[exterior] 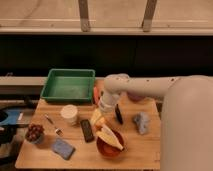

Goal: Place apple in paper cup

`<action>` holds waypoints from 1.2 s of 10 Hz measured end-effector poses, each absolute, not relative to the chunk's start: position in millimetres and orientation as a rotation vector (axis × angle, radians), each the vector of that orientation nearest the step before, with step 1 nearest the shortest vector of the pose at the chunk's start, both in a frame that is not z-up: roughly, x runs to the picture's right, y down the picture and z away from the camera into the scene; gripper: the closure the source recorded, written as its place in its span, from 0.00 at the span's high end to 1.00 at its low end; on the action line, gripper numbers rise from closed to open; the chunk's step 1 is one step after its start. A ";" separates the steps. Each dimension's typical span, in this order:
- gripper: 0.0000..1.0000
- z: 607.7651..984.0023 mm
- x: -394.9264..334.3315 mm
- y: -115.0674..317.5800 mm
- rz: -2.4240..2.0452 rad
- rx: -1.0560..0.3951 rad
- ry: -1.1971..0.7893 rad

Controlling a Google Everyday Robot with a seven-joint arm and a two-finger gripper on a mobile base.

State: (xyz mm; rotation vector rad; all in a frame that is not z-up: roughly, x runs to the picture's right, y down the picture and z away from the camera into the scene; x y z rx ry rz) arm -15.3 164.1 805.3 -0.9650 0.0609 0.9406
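The apple (102,122), small and yellow-orange, lies on the wooden table (75,157) near its middle, close to my gripper's pale yellow finger (95,115). The paper cup (69,114), short and cream-white, stands upright to the apple's left, a hand's width away. My gripper (104,107) hangs from the white arm that reaches in from the right. It points down just above the apple.
A green tray (69,85) sits at the back left, with an orange stick (96,94) beside it. A red-orange bowl (102,147) holding a pale wedge is in front of the apple. There are also a black remote (87,130), a grey cloth (141,122), a blue sponge (62,148) and a dark purple bowl (136,97).
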 end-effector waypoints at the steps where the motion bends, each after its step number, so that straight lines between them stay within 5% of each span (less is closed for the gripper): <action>1: 0.75 808.3 -17.8 170.0 0.937 -0.983 0.063; 6: 0.74 822.4 -27.8 186.1 0.927 -1.039 0.077; 12: 0.16 822.4 -39.6 188.8 0.918 -0.996 0.117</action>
